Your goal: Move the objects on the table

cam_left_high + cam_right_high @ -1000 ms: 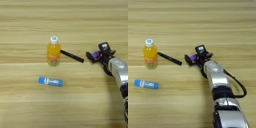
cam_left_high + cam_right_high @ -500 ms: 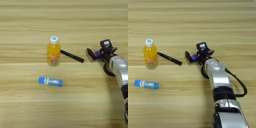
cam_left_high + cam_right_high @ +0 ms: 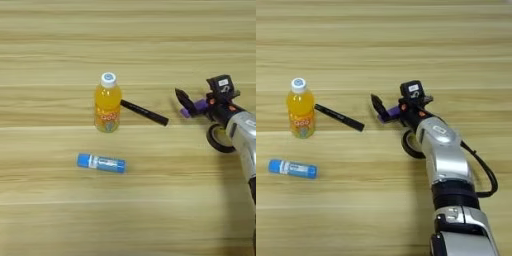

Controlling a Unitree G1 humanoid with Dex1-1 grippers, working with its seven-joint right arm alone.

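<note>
My right gripper [image 3: 382,112] comes in from the right, a purple rectangular block [image 3: 392,114] lying on the table by its two open black fingers; one finger [image 3: 182,99] points up and left above the block. Under the silver forearm lies a black tape ring [image 3: 410,146], partly covered. To the left, an orange juice bottle [image 3: 107,104] with a white cap stands upright. A thin black pen [image 3: 145,112] lies slanted between the bottle and the gripper. Nearer the front left, a blue-and-white tube [image 3: 101,163] lies on its side.
The wooden table [image 3: 128,45] fills both views. The silver forearm [image 3: 445,160] with its black cable runs from the bottom right up to the gripper.
The gripper, without the purple block, has risen or moved toward the far side, and its upper finger now points higher. Bottle, pen, tube and ring have not moved.
</note>
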